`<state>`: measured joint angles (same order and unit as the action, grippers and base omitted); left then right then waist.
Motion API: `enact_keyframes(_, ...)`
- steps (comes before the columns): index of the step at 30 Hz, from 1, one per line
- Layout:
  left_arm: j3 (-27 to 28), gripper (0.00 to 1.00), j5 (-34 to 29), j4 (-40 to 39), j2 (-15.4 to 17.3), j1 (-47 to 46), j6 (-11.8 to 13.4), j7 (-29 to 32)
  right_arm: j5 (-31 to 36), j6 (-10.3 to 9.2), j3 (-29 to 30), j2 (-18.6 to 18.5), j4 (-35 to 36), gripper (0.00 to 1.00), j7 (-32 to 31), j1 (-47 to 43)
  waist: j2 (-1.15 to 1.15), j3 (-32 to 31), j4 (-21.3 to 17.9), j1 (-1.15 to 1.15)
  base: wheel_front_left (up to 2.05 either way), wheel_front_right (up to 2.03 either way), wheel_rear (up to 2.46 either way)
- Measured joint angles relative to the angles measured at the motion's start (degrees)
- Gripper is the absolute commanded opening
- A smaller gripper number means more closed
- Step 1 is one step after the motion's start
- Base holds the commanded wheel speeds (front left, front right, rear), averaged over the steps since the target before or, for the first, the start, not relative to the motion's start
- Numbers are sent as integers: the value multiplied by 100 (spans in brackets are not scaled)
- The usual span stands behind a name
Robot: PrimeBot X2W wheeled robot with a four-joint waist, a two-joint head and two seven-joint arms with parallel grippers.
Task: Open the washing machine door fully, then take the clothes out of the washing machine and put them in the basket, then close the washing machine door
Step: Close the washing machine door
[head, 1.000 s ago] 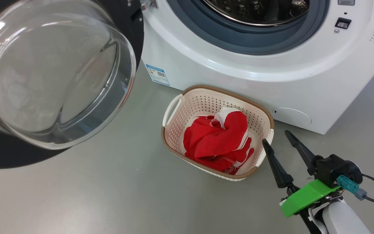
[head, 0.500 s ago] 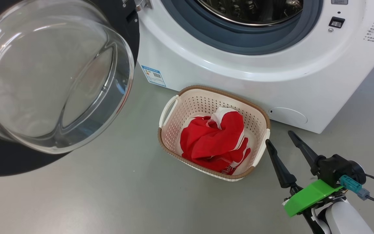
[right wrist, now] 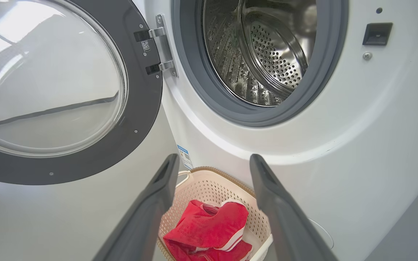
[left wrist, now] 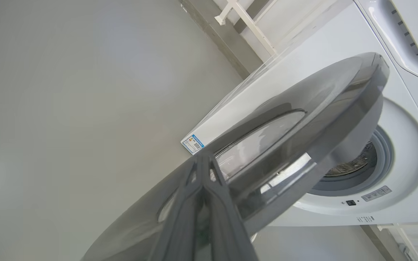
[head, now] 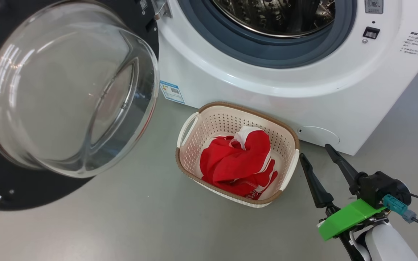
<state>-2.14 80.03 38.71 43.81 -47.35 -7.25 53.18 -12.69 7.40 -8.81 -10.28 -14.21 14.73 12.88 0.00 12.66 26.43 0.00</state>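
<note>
White washing machine (head: 267,83) gapes, its drum seemingly empty; the washing machine door (head: 13,195) hangs wide at left. The basket (head: 230,106) sits just before the machine, red clothes (head: 238,159) inside. Right gripper (head: 314,150) is spread and empty beside the basket. Left gripper (left wrist: 203,163) looks pinched together at the door's outer face, though blur hides contact. Risk: tips skating off that glossy rim, door left unlatched.

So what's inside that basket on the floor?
Red clothes with white trim lie bunched in the basket. They cover most of its bottom, so anything beneath them cannot be seen.
</note>
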Motion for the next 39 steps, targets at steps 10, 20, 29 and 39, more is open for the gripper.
enact_keyframes(10,-387,0,411,-960,-221,470,0,382,0,0,46,18,59,100,0,-24,0,-128,-94,0,0,0,0)
enact_keyframes(20,-530,0,889,-2109,-197,731,0,795,0,0,83,80,92,100,0,-227,0,-229,-306,0,0,0,0)
enact_keyframes(29,-689,0,1129,-3023,-382,866,0,1131,0,0,182,124,138,100,0,-227,0,-257,-593,0,0,0,0)
enact_keyframes(39,-877,0,1087,-3818,-813,840,0,1118,2,0,229,204,218,100,0,-226,0,-208,-1031,0,0,0,0)
